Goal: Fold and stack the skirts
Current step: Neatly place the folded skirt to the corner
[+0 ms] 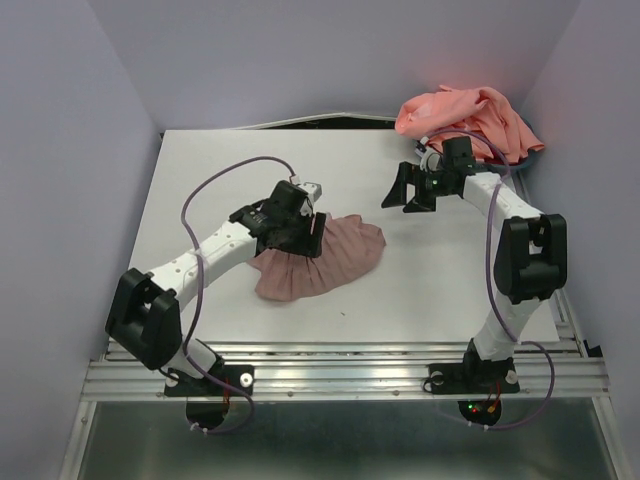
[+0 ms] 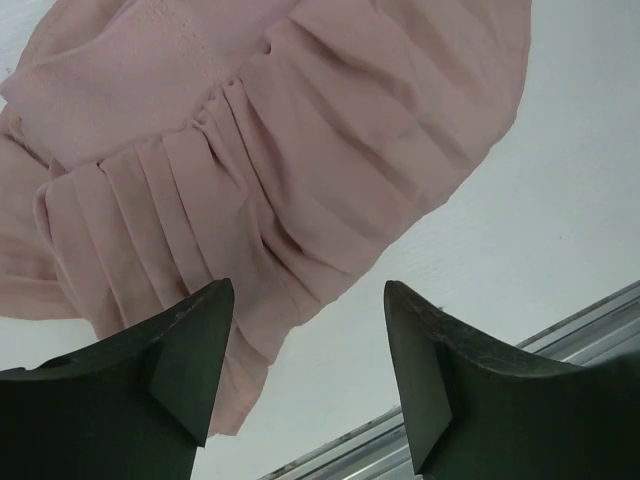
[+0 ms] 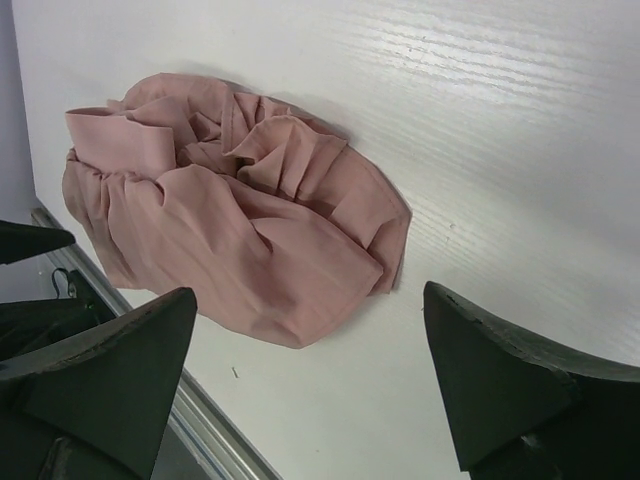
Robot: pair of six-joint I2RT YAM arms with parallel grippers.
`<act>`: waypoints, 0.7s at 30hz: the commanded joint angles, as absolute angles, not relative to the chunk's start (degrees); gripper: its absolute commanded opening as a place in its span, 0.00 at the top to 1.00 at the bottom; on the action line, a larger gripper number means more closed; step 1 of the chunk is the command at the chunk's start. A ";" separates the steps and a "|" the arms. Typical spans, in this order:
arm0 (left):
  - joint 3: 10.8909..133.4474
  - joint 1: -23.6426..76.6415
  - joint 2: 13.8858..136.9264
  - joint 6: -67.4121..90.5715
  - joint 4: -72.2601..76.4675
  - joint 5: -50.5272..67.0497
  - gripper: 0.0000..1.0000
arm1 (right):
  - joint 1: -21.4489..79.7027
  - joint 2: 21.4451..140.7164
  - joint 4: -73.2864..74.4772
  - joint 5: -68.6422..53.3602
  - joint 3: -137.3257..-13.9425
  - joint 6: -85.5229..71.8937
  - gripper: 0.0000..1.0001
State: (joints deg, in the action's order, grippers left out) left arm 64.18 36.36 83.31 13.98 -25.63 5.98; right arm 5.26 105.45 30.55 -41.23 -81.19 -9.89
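The mauve-pink gathered skirt (image 1: pixel 322 262) lies loosely spread on the white table, left of the middle. It fills the upper left of the left wrist view (image 2: pixel 250 170) and shows crumpled in the right wrist view (image 3: pixel 235 230). My left gripper (image 1: pixel 312 232) hovers over its upper edge, open and empty (image 2: pixel 308 360). The salmon-coral skirt (image 1: pixel 462 118) lies bunched in the far right corner. My right gripper (image 1: pixel 403 190) is open and empty, held above bare table between the two skirts (image 3: pixel 310 385).
The table's metal front rail (image 1: pixel 340 375) runs along the near edge, and shows in both wrist views (image 2: pixel 560 330). Lilac walls (image 1: pixel 70 150) enclose the table on the left, back and right. A purple cable (image 1: pixel 225 172) loops over the left arm.
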 commanded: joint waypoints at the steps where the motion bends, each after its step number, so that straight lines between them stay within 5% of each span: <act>1: 65.91 37.00 84.44 21.71 -21.62 4.66 0.28 | 5.19 103.97 29.71 -39.47 -81.04 -9.67 0.00; 16: 83.56 25.85 117.74 4.60 -32.57 -4.22 0.29 | 4.66 106.70 30.23 -38.58 -82.00 -7.38 0.00; 21: 81.75 17.94 115.85 -10.62 -30.33 -0.35 0.02 | 4.66 106.52 30.15 -40.16 -80.77 -6.86 0.00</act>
State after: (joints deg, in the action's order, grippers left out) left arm 85.21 23.59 116.40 3.42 -25.98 0.32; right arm 5.13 106.63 30.83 -38.92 -80.84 -8.51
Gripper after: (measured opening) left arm 0.929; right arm 0.999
